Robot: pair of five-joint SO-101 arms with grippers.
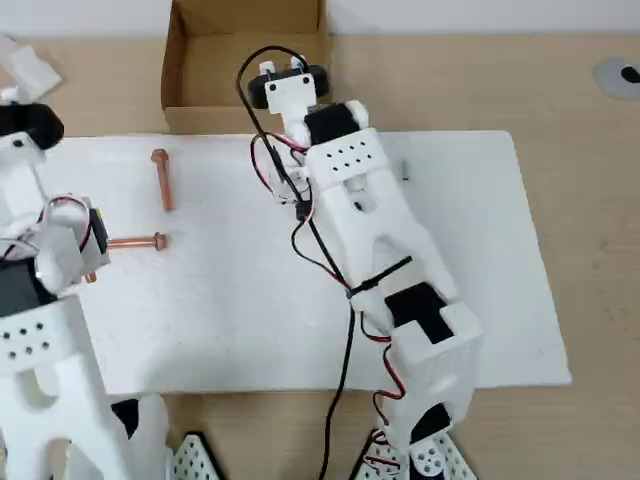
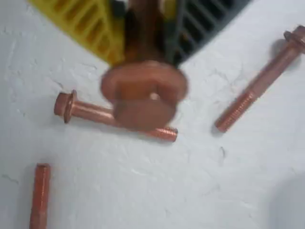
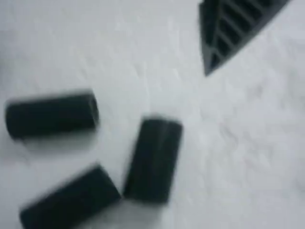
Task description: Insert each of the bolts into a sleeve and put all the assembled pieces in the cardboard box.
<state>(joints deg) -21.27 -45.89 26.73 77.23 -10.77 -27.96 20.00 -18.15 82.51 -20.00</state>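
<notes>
Nearest, the left claw point(image 2: 143, 45) is clamped on a bolt point(image 2: 143, 95) by its shank, probably to carry it for insertion. Loose bolts point(image 2: 114, 117) lie on the white mat point(image 1: 250, 320) beneath. Farther out, the right claw point(image 1: 290, 85) hangs over three black sleeves point(image 3: 152, 160); I cannot tell whether it is open. The cardboard box point(image 1: 172, 70) sits at the far side of the table point(image 1: 580, 150), within reach for drop-off.

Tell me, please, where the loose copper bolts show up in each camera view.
High view: two loose copper bolts lie at the left of the white foam mat.
Left wrist view: three lie around the held bolt in the left gripper.
Right wrist view: black sleeves lie on the mat.
Shared landmark: that mat.
</notes>
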